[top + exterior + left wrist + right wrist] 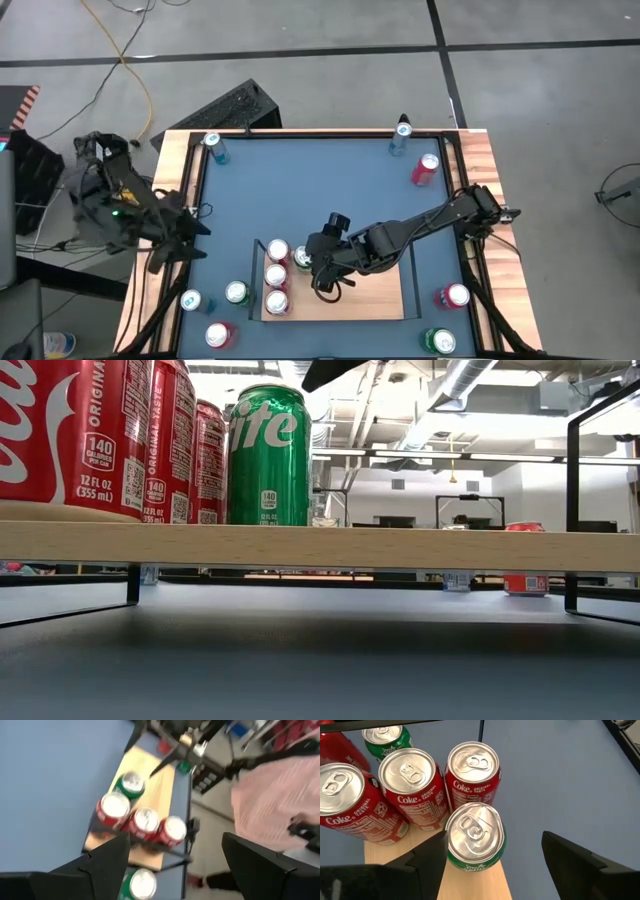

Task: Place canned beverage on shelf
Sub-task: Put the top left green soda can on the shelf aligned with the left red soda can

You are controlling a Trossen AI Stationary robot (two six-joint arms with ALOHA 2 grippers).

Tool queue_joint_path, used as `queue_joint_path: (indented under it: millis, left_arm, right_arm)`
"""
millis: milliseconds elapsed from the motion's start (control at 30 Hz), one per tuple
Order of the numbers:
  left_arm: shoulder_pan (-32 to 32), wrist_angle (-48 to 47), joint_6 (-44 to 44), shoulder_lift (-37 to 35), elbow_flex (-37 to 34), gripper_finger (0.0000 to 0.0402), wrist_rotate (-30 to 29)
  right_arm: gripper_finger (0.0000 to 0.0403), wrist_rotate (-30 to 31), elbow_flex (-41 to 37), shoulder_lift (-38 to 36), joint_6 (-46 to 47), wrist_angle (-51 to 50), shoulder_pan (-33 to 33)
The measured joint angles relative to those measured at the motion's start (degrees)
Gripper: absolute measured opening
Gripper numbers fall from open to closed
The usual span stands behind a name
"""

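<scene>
Going left to right in the overhead shot: the left gripper (175, 245) is moving at the table's left edge, fingers apart, nothing in them, well away from the action. A few loose cans wait at the near-left corner, including a green-topped one (236, 292) and a red one (217, 334).

Then the shelf (380, 300), the light-wood board with black rails. It's carrying three Coke cans (277, 276) in a row along its left end, plus a green Sprite can (302, 257) standing upright just beside the farthest Coke. The rest of the board is bare wood, so plenty of room left.

The right gripper (328, 275) hangs over the board right by that Sprite can. From its wrist camera the Sprite can (474, 836) stands between the spread fingers (580, 865), and they look clear of it on both sides, so I'd say it's placed, not held.

What could go wrong: the fingers straddle the can closely, so if the arm backs out sideways instead of lifting clear, a finger could clip the Sprite and knock it into the Cokes. They're packed almost touching, so one bump could topple the lot.

Further right, more loose cans: a red one (425, 168) at the far right and a green one (440, 342) near the front-right corner.
</scene>
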Motion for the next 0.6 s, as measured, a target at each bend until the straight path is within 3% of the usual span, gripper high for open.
queue_joint_path:
  millis: [233, 600]
  left_arm:
    - [7.84, -2.87, 3.91, 0.37, 0.00, 0.0302, 7.57]
    - [13.34, -3.00, 10.12, 1.72, 0.00, 0.0302, 6.55]
  right_arm:
    - [0.0308, 0.04, 0.00, 0.00, -1.26, 3.15, 0.10]
    - [0.0308, 0.06, 0.00, 0.00, -5.40, 7.66, 0.98]
